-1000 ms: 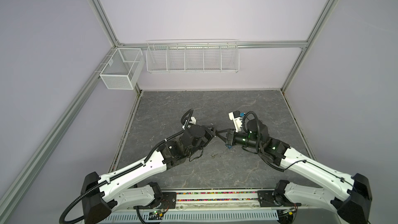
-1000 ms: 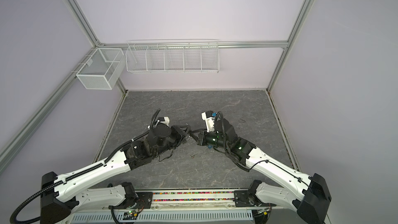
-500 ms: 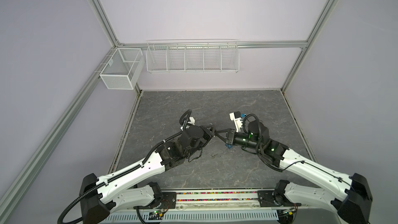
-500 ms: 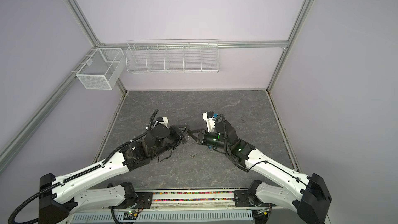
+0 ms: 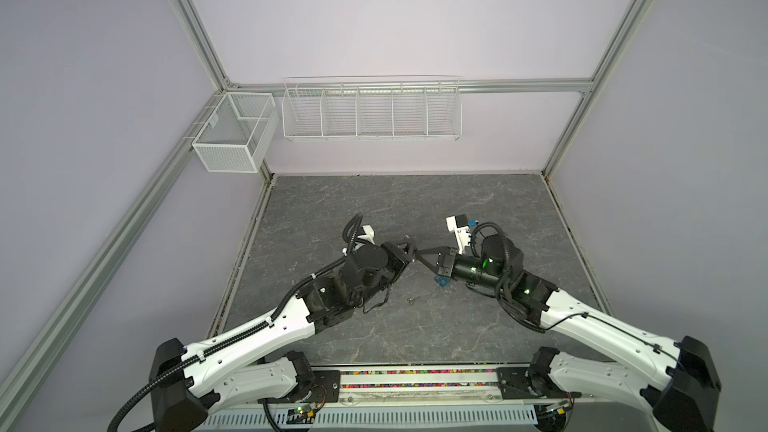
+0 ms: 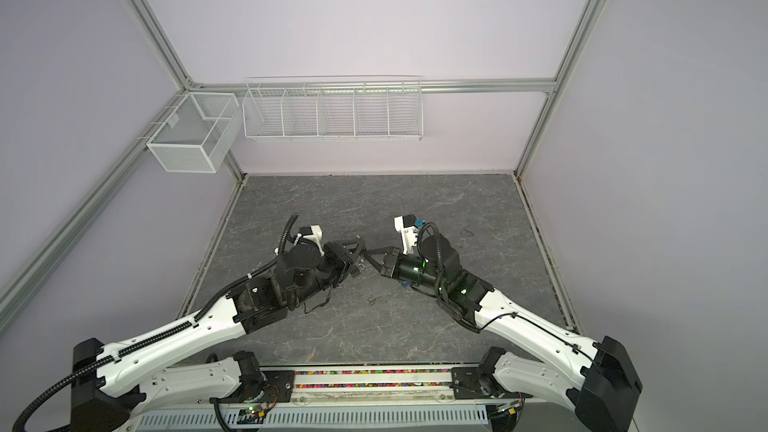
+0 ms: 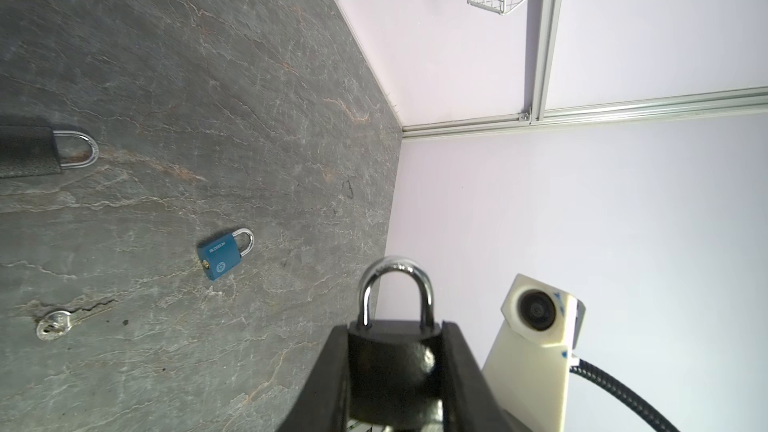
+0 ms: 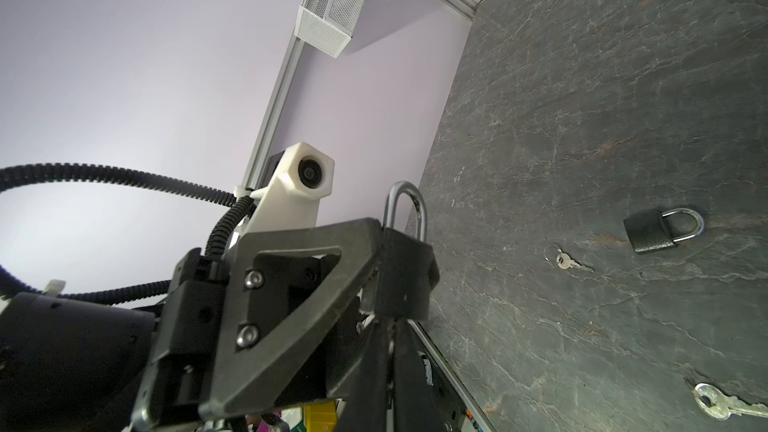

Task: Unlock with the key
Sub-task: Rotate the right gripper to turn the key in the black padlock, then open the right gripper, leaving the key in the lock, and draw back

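Note:
My left gripper [image 7: 395, 328] is shut on a black padlock [image 7: 392, 361] and holds it above the table, its silver shackle [image 7: 395, 284] sticking out past the fingertips. In the right wrist view the same padlock [image 8: 405, 280] sits between the left fingers [image 8: 299, 284]. My right gripper [image 8: 388, 324] is shut, its tips pressed against the end of the padlock body opposite the shackle. Only a thin silver sliver of the key shows between them. In both top views the grippers [image 5: 409, 252] [image 6: 368, 257] meet tip to tip over the middle of the table.
A blue padlock [image 7: 220, 255] [image 5: 442, 281] and another black padlock [image 8: 652, 234] [image 7: 29, 151] lie on the grey table. Loose keys lie there too [image 8: 565, 261] [image 8: 723, 407] [image 5: 412, 300]. Wire baskets [image 5: 372, 112] [image 5: 232, 135] hang on the back wall.
Both grippers stay joined at the padlock. The right forearm has shifted very slightly; neither grip has changed.

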Motion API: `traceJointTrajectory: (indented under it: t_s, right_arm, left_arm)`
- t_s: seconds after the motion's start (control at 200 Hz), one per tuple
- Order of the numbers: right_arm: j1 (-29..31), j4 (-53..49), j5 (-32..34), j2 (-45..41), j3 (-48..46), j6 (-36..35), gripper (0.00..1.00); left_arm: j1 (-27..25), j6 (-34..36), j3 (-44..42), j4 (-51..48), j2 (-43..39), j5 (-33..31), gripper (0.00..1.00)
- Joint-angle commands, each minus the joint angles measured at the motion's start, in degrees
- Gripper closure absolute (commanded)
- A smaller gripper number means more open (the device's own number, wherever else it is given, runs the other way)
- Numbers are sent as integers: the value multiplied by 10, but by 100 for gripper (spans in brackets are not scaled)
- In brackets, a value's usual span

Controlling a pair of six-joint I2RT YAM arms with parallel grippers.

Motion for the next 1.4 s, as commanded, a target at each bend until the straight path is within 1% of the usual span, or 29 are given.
traceJointTrajectory:
  t_s: [0.0, 0.125, 0.205, 0.28, 0.37, 0.465, 0.485, 0.505, 0.555, 0.625, 0.645, 0.665, 0.7, 0.79, 0.86, 0.875, 0.94, 1.034, 1.189, 1.304, 1.394]
  right_arm:
    - [16, 74, -61, -10, 6, 15, 94]
    - [23, 17, -48, -11, 29, -22, 94]
    - [28, -41, -36, -10, 51, -56, 94]
    - [29, -53, -26, -10, 52, -64, 94]
    - [30, -94, -12, -9, 62, -82, 94]
    - [31, -176, 18, -7, 76, -129, 93]
    - [32, -194, 25, -6, 95, -138, 93]
    - [32, -208, 29, -5, 101, -148, 92]
    - [31, -238, 38, -5, 109, -172, 84]
    - [31, -292, 65, -6, 126, -205, 75]
    - [31, -307, 74, -6, 130, -214, 72]
    - [31, -316, 82, -7, 134, -224, 66]
    - [31, -339, 98, -8, 142, -239, 62]
    - [31, -413, 145, -4, 172, -275, 58]
    - [31, -454, 157, 2, 194, -312, 52]
    - [31, -462, 161, 4, 199, -319, 52]
    - [31, -503, 188, 10, 223, -343, 49]
    - [32, -545, 218, 14, 252, -370, 42]
    - [31, -602, 235, 34, 310, -403, 33]
    - [32, -643, 250, 46, 356, -410, 28]
    - [31, -653, 228, 49, 382, -415, 24]
  left_arm:
    - [-5, -14, -9, 28, 4, 16, 100]
    - [-5, -14, -6, 32, 11, 17, 100]
    - [-4, -15, -5, 34, 14, 15, 100]
    - [-2, -15, -3, 35, 14, 16, 100]
    - [2, -10, -1, 33, 14, 14, 100]
    - [8, 4, 7, 17, 15, 9, 100]
    - [9, 9, 8, 13, 16, 8, 100]
    - [11, 16, 11, 9, 17, 7, 100]
    - [16, 32, 17, -7, 21, 6, 100]
    - [21, 61, 19, -15, 21, -4, 100]
    - [22, 71, 19, -19, 21, -9, 100]
    - [22, 79, 22, -26, 21, -14, 100]
    - [24, 94, 24, -35, 20, -22, 100]
    - [24, 148, 32, -53, 20, -45, 100]
    - [24, 208, 30, -29, 15, -48, 100]
    - [24, 234, 30, -26, 14, -48, 100]
    - [24, 294, 25, -7, 9, -49, 100]
    - [24, 393, 12, 38, -3, -30, 100]
    - [3, 561, -43, 175, -29, 23, 100]
    - [-38, 690, -71, 233, -33, 18, 100]
    - [-49, 745, -86, 265, -31, 18, 100]
